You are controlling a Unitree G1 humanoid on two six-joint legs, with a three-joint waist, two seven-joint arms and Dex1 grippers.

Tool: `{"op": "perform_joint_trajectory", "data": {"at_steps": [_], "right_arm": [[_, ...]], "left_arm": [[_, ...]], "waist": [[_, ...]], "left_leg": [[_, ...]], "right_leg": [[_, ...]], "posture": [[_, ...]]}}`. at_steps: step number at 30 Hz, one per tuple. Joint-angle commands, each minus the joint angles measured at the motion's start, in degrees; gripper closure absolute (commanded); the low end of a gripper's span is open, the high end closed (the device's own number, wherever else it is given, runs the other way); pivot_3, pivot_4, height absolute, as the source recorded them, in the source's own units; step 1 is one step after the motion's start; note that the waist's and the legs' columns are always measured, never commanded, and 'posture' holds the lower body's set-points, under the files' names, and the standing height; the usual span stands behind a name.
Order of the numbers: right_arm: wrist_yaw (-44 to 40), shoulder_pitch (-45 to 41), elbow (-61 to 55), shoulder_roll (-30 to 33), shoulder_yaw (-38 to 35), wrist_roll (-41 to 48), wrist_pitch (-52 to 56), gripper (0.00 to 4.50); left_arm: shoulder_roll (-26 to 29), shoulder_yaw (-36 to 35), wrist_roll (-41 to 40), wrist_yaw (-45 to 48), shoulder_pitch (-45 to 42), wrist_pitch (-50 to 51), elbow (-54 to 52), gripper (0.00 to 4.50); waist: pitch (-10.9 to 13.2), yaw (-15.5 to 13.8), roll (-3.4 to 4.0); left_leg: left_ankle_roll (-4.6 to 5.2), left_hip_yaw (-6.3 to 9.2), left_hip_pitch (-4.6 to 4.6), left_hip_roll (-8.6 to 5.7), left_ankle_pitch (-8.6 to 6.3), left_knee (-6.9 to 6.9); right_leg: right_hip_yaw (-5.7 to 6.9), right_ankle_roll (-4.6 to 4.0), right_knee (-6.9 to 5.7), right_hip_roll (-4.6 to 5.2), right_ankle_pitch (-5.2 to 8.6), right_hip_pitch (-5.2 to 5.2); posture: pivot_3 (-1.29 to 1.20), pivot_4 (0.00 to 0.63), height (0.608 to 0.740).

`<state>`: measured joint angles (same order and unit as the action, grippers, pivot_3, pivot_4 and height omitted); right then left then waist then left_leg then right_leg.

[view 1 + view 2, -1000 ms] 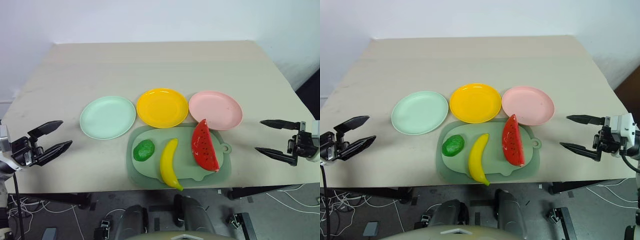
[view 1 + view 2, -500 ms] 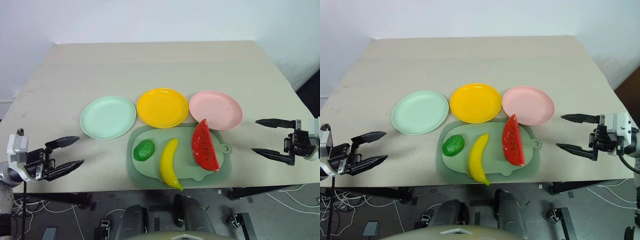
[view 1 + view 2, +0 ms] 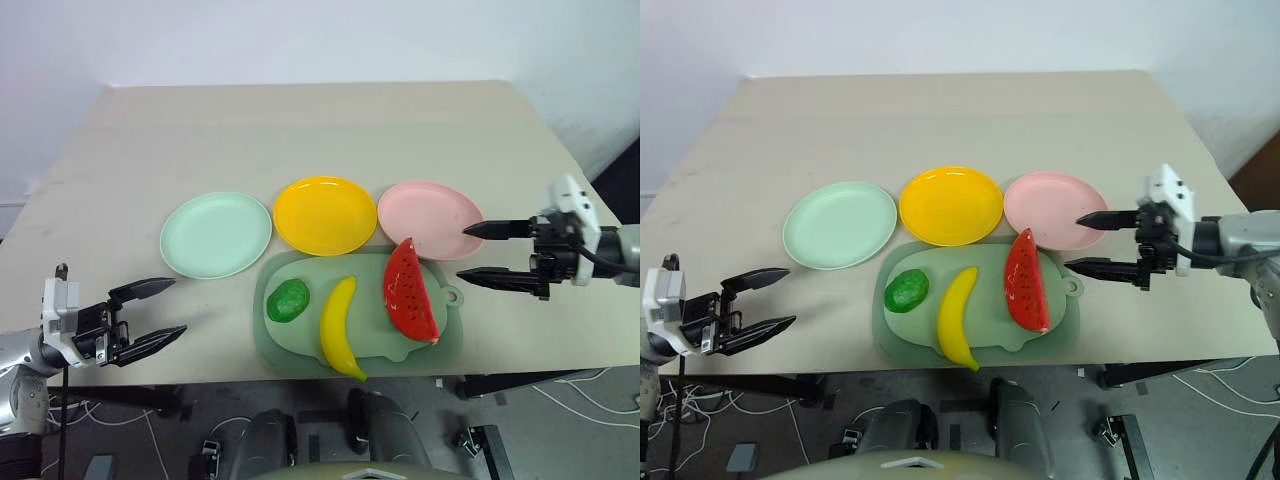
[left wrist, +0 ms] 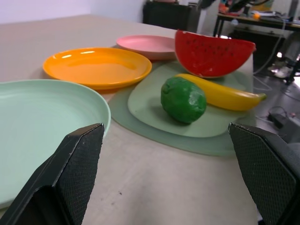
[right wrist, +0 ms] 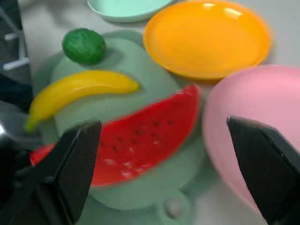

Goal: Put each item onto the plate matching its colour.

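right gripper (image 3: 475, 252) gaping wide and empty beside the glossy red watermelon wedge (image 3: 409, 292), its upper finger overlapping the round pink plastic plate (image 3: 425, 213); left gripper (image 3: 158, 311) likewise spread, holding nothing.

Three plates sit in a row across the counter (image 3: 300, 130): one plate (image 3: 216, 234) at 9 o'clock, one plate (image 3: 325, 214) at centre, one plate (image 3: 431, 219) at 3 o'clock. At 6 o'clock of them lies the mat (image 3: 300, 342), carrying the lump (image 3: 288, 300) at 9 o'clock, the banana (image 3: 338, 327) centrally and the watermelon wedge (image 3: 410, 292) at 3 o'clock.

No readable text, label or number anywhere.
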<state>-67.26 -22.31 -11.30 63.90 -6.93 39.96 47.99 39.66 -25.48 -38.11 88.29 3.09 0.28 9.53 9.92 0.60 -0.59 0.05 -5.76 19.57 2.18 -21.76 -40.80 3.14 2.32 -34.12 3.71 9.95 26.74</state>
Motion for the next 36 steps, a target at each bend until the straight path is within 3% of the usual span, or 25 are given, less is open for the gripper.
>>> {"op": "perform_joint_trajectory", "data": {"at_steps": [1,14,25,35,36], "right_arm": [[6.9,-4.3,-4.3,-1.1,1.2,3.5,11.9,0.0],[30.6,-12.3,-6.8,-17.2,1.0,6.4,43.7,0.0],[43.4,-6.3,-15.0,-20.6,8.4,9.1,44.5,0.0],[44.4,-5.1,-17.8,-19.8,15.4,3.1,42.7,0.0],[44.2,-5.1,-17.7,-19.7,15.8,2.7,42.3,0.18]], "left_arm": [[-0.5,-0.3,-0.4,-1.0,0.6,-1.3,-2.6,0.04],[-3.9,0.9,-0.5,-5.5,3.2,-2.0,-6.3,0.04],[-4.7,1.1,-0.8,-7.7,4.0,-2.0,-7.9,0.04],[-5.1,1.2,-0.7,-8.7,3.3,-2.7,-7.4,0.04],[-5.0,1.3,-0.7,-8.8,3.2,-2.6,-7.4,0.01]], "waist": [[0.0,-0.1,-0.01],[-0.1,0.1,-0.08],[-0.1,0.1,-0.11],[-0.5,0.2,-0.84],[-0.6,0.2,-0.9]], "left_leg": [[0.0,0.0,0.06,0.0,0.0,0.0],[0.02,0.06,0.75,-0.14,0.0,-0.24],[0.05,0.11,0.75,-0.19,-0.02,-0.24],[0.05,0.19,0.65,-0.16,-0.02,-0.24],[0.05,0.2,0.64,-0.15,-0.02,-0.23]], "right_leg": [[0.0,0.0,0.01,0.0,0.0,0.05],[0.05,0.12,-0.03,-0.02,-0.11,0.55],[0.07,0.18,-0.02,-0.03,-0.14,0.51],[0.1,0.02,-0.01,-0.07,-0.04,0.39],[0.11,0.01,0.0,-0.07,-0.04,0.37]], "posture": [[0.0,0.15,0.736],[0.0,0.15,0.736],[0.0,0.15,0.736],[0.0,0.15,0.736],[0.0,0.15,0.736]]}}
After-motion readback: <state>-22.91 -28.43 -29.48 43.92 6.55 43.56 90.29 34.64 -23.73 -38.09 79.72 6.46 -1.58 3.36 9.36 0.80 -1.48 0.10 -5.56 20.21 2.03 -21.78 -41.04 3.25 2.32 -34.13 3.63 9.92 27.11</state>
